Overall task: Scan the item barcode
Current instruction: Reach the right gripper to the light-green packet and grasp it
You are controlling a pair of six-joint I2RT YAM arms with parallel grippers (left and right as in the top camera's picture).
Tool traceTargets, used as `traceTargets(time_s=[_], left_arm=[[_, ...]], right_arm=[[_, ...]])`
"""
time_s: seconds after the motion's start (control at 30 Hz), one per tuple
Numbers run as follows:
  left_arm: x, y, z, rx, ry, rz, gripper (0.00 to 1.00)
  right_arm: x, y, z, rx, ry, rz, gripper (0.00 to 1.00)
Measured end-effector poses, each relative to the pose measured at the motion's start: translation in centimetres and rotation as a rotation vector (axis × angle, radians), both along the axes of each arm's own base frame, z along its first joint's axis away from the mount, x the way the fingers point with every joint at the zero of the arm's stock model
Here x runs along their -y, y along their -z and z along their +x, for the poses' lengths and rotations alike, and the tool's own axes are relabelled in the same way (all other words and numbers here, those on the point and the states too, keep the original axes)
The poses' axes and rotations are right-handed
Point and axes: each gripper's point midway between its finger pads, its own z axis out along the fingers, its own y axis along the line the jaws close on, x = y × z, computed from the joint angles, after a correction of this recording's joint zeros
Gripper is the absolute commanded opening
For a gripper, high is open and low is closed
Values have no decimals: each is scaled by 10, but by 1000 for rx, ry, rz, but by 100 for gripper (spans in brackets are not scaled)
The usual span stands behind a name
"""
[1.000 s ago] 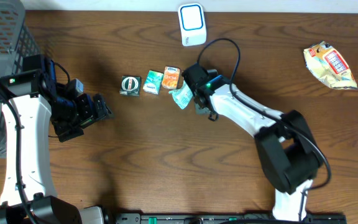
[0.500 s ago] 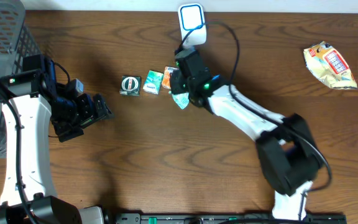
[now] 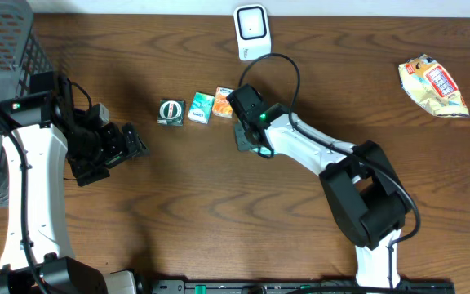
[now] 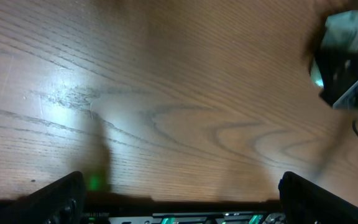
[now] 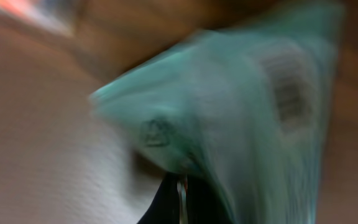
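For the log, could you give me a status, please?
Left gripper open, empty. Right gripper shut on teal packet. Orange packet close alongside; scanner unblocked.

right wrist | blurred teal packet fills view | barcode on its right side | wood table behind

Overhead looks straight down from high up on the whole table, with the left arm at frame left and the right arm centre-right. The left wrist view sits well above the table, facing down on bare wood with the right arm's end, blurred at upper right, a spot it shares with overhead. The right wrist view is pressed up against a teal packet, blurred and filling the frame.
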Motion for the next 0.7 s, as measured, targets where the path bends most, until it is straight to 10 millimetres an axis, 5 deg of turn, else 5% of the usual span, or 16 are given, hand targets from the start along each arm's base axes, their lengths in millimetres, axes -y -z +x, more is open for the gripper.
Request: traceTargets(time_s=[0.1, 0.17, 0.23, 0.4, 0.7], left_arm=[[0, 0, 0, 0, 0, 0, 98], [0, 0, 0, -1, 0, 0, 98], [0, 0, 0, 0, 0, 0, 98], [0, 0, 0, -1, 0, -1, 98], [0, 0, 0, -1, 0, -1, 98]], right_arm=[[28, -9, -14, -38, 22, -106, 4], [47, -23, -20, -33, 37, -184, 18], [64, -44, -23, 0, 66, -249, 18], [63, -81, -18, 86, 87, -192, 10], [52, -53, -25, -14, 74, -137, 2]])
